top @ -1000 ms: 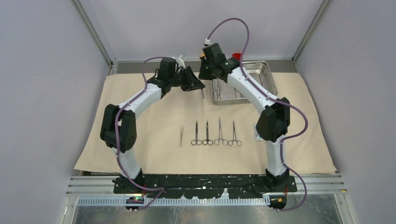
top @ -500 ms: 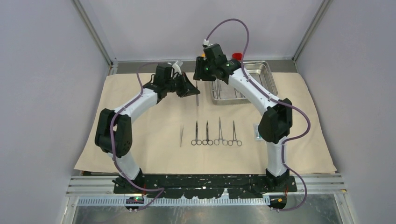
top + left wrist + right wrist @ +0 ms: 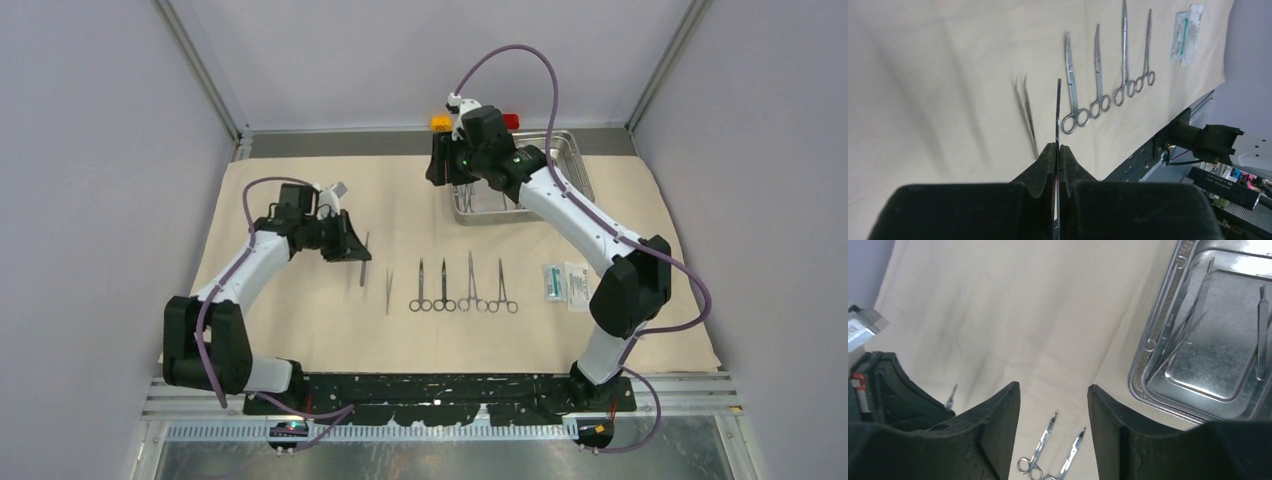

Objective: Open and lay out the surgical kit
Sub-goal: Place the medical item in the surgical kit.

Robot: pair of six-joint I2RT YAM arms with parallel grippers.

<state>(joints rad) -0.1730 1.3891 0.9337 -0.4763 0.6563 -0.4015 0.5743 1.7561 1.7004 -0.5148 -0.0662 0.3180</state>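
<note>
The beige cloth [image 3: 300, 330] lies spread over the table. My left gripper [image 3: 357, 250] hovers above its left part, shut on a slim straight steel handle [image 3: 364, 262], which shows edge-on between the jaws in the left wrist view [image 3: 1058, 107]. Just right of it lie the tweezers [image 3: 388, 290] and a row of ring-handled clamps [image 3: 470, 285]. Two white/teal packets [image 3: 565, 283] lie at the right end of the row. My right gripper [image 3: 445, 178] is open and empty at the left edge of the steel tray [image 3: 580, 165]. The tray [image 3: 1148, 375] still holds a few slim instruments [image 3: 1193, 315].
A small orange block [image 3: 441, 122] and a red block [image 3: 510, 121] sit behind the tray at the back wall. Metal frame rails run along the cloth's far and near edges. Bare cloth stretches left of the tweezers and at the back left.
The right gripper opened, letting go of the handle, and drew back to the tray. The left gripper shut on the handle and carried it forward and left, near the tweezers.
</note>
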